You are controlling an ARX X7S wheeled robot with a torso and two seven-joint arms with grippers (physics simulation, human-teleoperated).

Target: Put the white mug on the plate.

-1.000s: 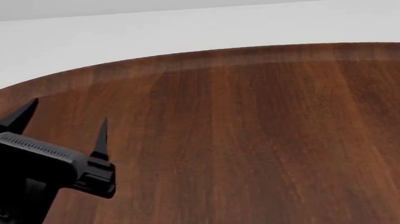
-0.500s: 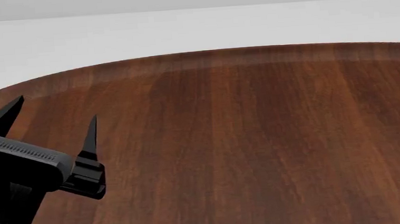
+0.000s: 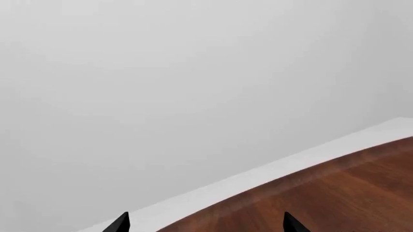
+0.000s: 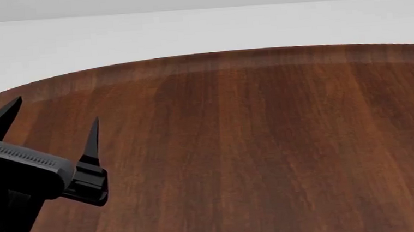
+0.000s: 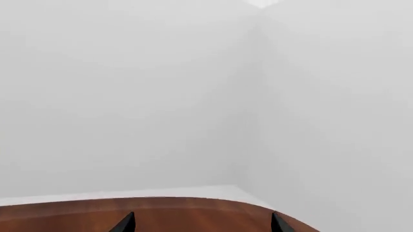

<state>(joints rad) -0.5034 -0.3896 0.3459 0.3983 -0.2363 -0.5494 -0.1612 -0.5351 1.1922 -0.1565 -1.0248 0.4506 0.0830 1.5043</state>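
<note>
Hovering over the wooden table's (image 4: 267, 144) left edge, the left gripper (image 4: 47, 127) gapes wide, empty; the right gripper (image 5: 200, 223) likewise spreads wide.

Counter (image 4: 267, 144): dark reddish-brown wood, lengthwise grain, curved far edge running from 9 o'clock to 3 o'clock.
Floor (image 4: 186, 32): plain white, beyond the edge at 12 o'clock.
Walls (image 5: 129, 96): pale grey.

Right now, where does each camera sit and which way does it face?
Head: looks forward and down over the dark brown wooden table; left gripper open at lower left.
Left wrist: faces the table's edge and grey wall; fingertips only.
Right wrist: faces a wall corner; fingertips only.
Shared: the table. No mug or plate shows.
</note>
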